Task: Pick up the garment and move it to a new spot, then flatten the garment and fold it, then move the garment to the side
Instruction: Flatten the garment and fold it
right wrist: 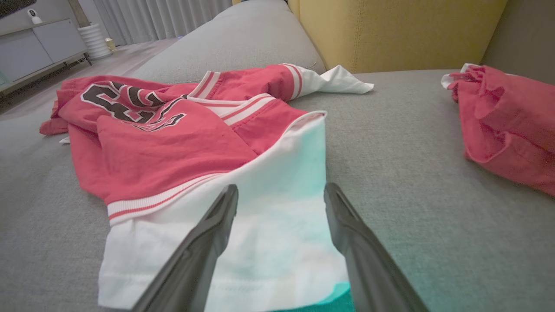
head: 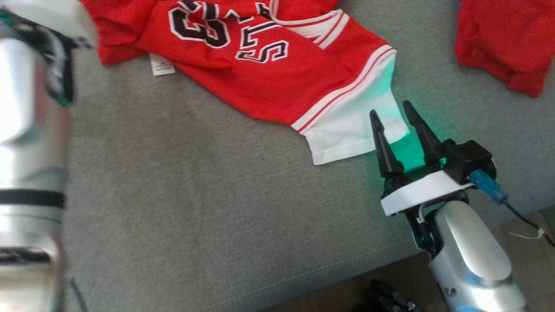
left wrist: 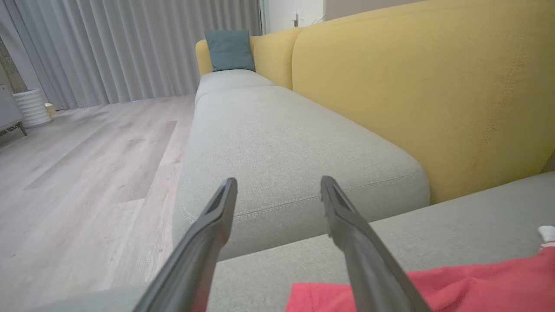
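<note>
**A:** Where is the red jersey (head: 269, 73) lying?

**B:** It is lying on the grey sofa seat (head: 195, 195), a bit crumpled. In the head view it is stretching on a slant, from the top left down to the lower right. Its white sleeve (head: 351, 125) is pointing at the robot's right side.

**A:** Which hand is sitting nearer?

**B:** The right hand (head: 390, 109). It is pointing up along that same slant, and its two fingers (right wrist: 217, 234) are standing apart with the end of the sleeve below them. They are not pinching anything. I cannot tell if they are touching the cloth.

**A:** What is the left hand (left wrist: 278, 181) doing?

**B:** It is hanging over the other end, with its fingers wide apart and nothing between them. It is looking away down the sofa, and the red edge is lying just beside it.

**A:** So what is the next move turning on?

**B:** I think the right hand is needing to go down to get the sleeve. It should be keeping away from the other red cloth (head: 507, 43), which is lying well apart on the right.
</note>
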